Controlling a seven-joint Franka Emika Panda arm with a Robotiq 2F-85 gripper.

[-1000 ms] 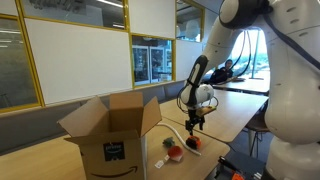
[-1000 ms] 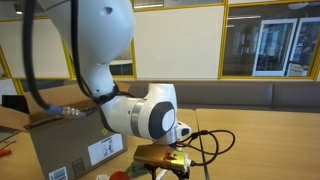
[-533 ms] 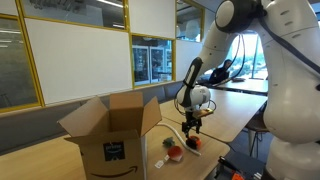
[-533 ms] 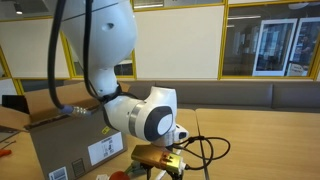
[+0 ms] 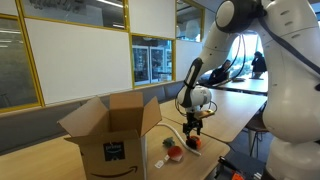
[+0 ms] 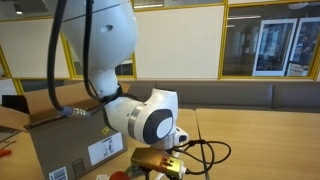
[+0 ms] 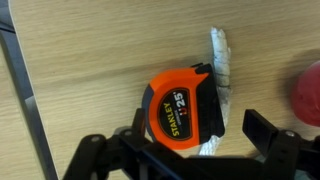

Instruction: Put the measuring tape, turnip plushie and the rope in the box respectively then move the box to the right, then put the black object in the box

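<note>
Hovering gripper [image 7: 185, 150] over measuring tape [image 7: 182, 105], jaws fully wide, nothing held. Barely shifted over last second, so first pick not yet begun. It lies on table [image 7: 90, 60], touching rope [image 7: 219, 70], with turnip plushie [image 7: 308, 95] just beside. Flaps-open box [image 5: 110, 135] stands well apart. Adjacent rope may snag a finger.

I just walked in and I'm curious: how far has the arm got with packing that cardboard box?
Nothing looks packed yet. The measuring tape, rope and turnip plushie all lie on the table, outside the box. In hand: the open gripper hangs above the tape, holding nothing. Left: all three go in, the box moves, then the black object, which I can't spot.
</note>
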